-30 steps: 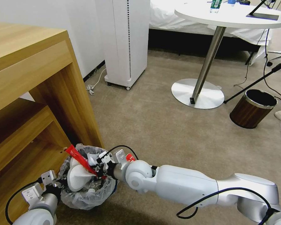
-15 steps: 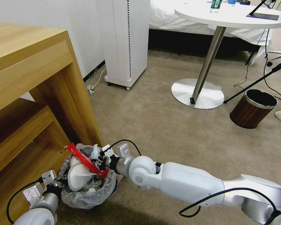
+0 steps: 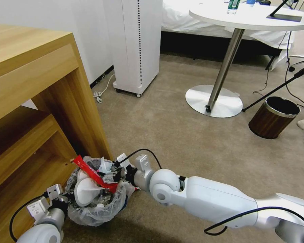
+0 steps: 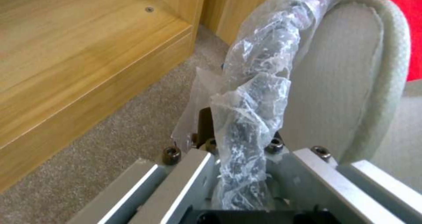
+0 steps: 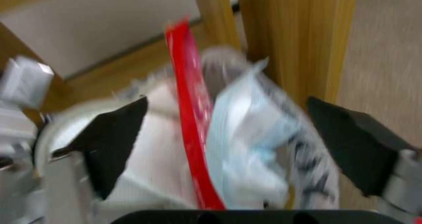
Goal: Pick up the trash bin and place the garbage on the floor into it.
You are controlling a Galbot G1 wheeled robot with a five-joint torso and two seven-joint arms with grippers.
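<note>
The left gripper (image 3: 59, 199) sits at the near-left side of the trash bin (image 3: 94, 192), its fingers closed on the bin's rim with the wrinkly plastic liner (image 4: 250, 118) bunched between them, as the left wrist view shows. That rim looks like the sensible place to hold: the bin is small and probably light, but the liner is thin and slick, so a pinch on film alone could slide or tear, and the stiff rim under it should carry the load. The bin stands on the floor (image 3: 179, 135), the beige carpet, just beside the front corner post of the wooden cabinet (image 3: 74, 101), roughly upright with its mouth facing up. It is heaped full. A white slipper (image 3: 86, 189) lies in it, soft and easily squashed; across it a long red wrapper (image 3: 93, 173) runs slantwise, its long axis going from the rim nearest the cabinet down toward the right gripper, one end poking out past the rim. White-blue paper (image 5: 250, 141) lies beside the wrapper, limp and light. The right gripper (image 3: 116, 172) hangs over the far-right side of the bin's mouth, fingers spread wide and gripping nothing.
</note>
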